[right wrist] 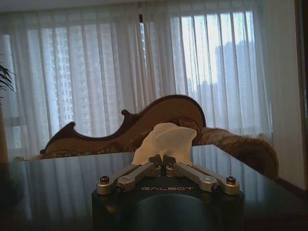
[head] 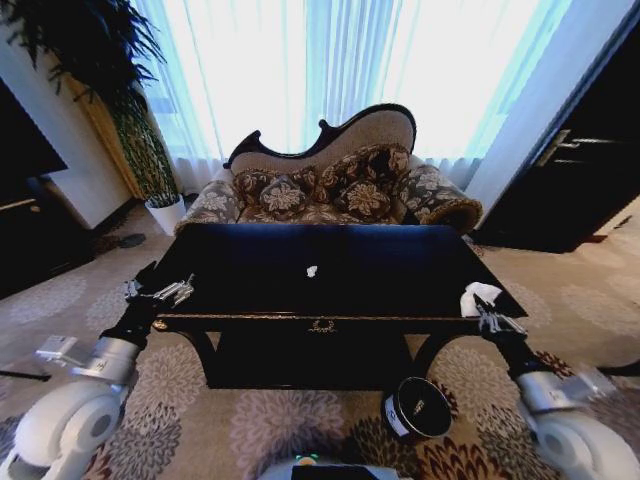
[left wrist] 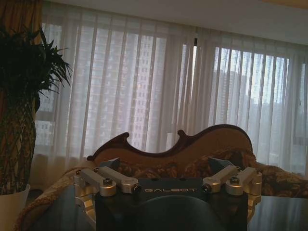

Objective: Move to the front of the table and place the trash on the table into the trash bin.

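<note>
Head view: my right gripper (head: 484,313) pinches a white tissue wad (head: 477,297) at the dark table's (head: 300,262) right front corner; left gripper (head: 175,291) spread wide — trash bin (head: 418,408) below (sofa (head: 330,185), curtains (head: 330,60) behind).

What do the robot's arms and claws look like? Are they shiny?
Yes, partly. Each arm has a big rounded white shell, then a pale grey block, then a slim black forearm. The left gripper and right gripper have silvery metal fingers joined by dark bolts. They are mounted on a black body with "GALBOT" printed in pale letters.
</note>
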